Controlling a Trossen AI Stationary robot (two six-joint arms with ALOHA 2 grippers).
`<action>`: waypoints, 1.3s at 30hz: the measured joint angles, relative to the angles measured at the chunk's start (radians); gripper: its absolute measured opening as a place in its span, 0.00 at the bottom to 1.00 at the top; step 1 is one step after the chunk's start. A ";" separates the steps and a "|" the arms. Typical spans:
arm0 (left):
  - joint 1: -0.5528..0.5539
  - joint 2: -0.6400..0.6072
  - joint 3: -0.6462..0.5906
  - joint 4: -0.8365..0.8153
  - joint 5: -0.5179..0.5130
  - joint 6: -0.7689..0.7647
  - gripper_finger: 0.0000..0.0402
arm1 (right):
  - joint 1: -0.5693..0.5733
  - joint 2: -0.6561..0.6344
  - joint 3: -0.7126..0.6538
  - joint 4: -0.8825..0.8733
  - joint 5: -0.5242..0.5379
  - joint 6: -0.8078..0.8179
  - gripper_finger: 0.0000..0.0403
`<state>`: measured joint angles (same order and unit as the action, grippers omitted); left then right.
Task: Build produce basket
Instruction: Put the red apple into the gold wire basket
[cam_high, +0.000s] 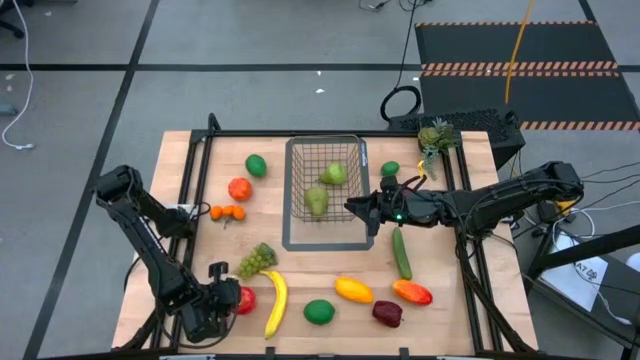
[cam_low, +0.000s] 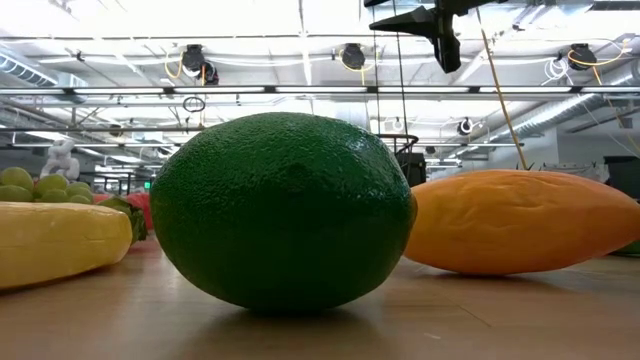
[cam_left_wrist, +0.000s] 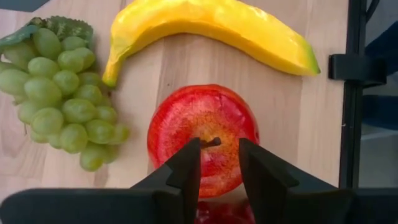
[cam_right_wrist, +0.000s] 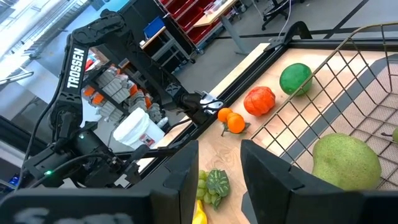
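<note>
The wire basket stands mid-table with two green pears in it. At the near left a red apple rests on the wood, stem up, next to a yellow banana and green grapes. My left gripper points steeply down over the apple, open by a narrow gap, one finger on each side of the stem. My right gripper hovers level at the basket's right wall, open by a narrow gap with nothing between its fingers. My left gripper comes at the apple's top from above, slanting, with the stem in the gap between its fingers. Whether the fingertips touch the apple, I cannot tell. The apple sits upright on the table.
Along the near edge lie a lime, a yellow mango, a dark red apple and a red-orange mango. A cucumber lies right of the basket. Small oranges and a red fruit sit left of it.
</note>
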<state>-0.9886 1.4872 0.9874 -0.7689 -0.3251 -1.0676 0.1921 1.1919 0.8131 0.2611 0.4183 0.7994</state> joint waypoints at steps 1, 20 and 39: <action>0.000 0.000 0.000 -0.004 -0.001 0.000 0.29 | 0.000 0.000 0.000 0.000 0.000 0.000 0.29; 0.000 0.003 -0.002 0.010 -0.016 0.127 0.30 | 0.000 0.000 0.000 0.000 0.004 0.000 0.29; -0.001 0.006 -0.031 0.041 0.003 0.131 0.16 | 0.000 0.000 0.000 0.003 0.004 0.000 0.29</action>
<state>-0.9894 1.4929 0.9569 -0.7283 -0.3218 -0.9367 0.1921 1.1919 0.8135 0.2642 0.4225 0.7995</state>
